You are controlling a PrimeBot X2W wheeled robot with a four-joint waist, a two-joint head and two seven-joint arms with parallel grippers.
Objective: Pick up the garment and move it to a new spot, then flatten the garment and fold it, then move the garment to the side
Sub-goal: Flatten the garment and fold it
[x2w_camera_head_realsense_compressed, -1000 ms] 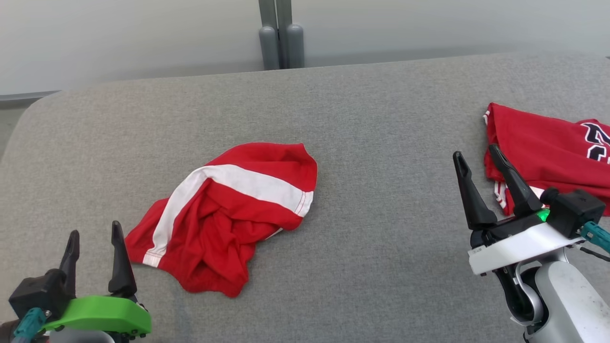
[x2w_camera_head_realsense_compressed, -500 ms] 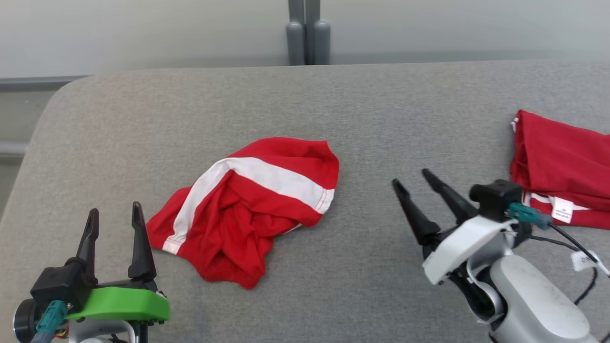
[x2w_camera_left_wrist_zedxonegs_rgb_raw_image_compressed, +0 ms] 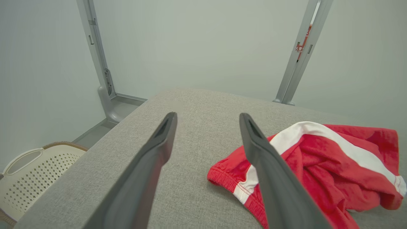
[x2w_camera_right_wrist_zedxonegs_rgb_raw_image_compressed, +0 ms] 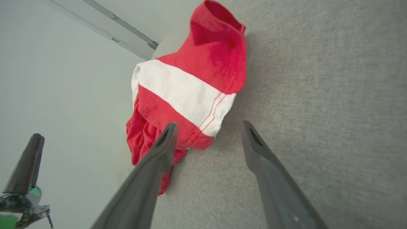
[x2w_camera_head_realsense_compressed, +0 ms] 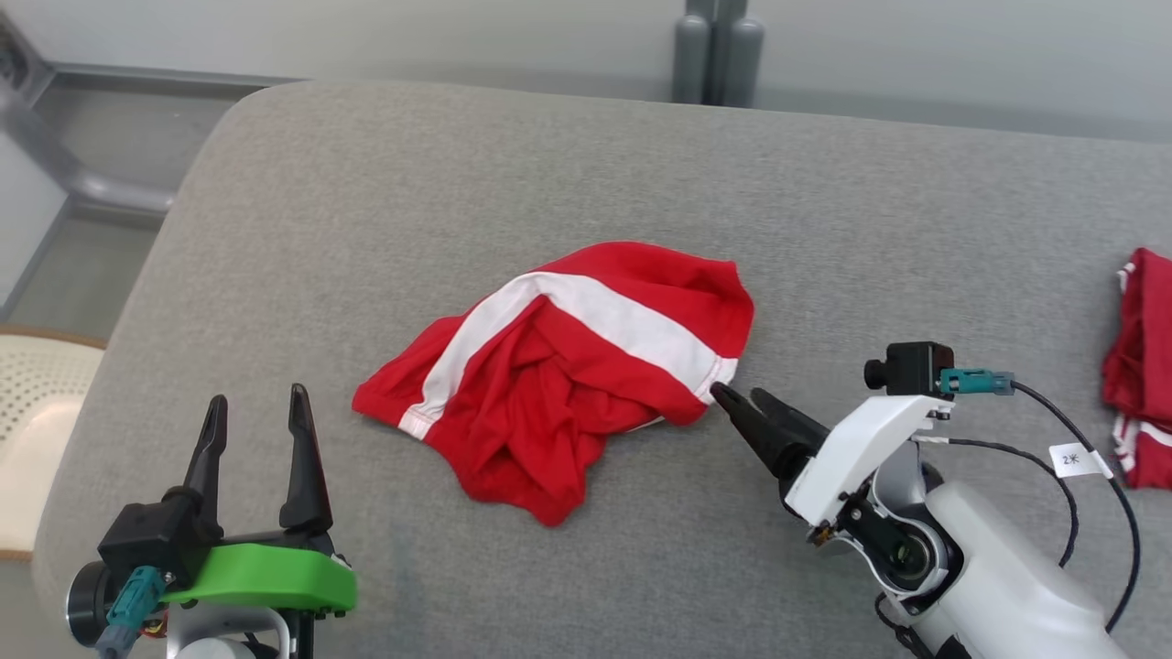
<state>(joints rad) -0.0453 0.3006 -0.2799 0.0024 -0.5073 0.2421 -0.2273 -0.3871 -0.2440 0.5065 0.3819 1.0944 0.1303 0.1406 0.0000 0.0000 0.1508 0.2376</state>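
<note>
Both jaws parted, one crumpled garment [x2w_camera_head_realsense_compressed: 568,384], one basket [x2w_camera_head_realsense_compressed: 37,412]

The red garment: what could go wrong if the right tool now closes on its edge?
The garment lies crumpled, so the open right tool at its white-striped corner may catch only one layer and lift it bunched. It may also push the cloth along the grey cushion instead of gripping.
</note>
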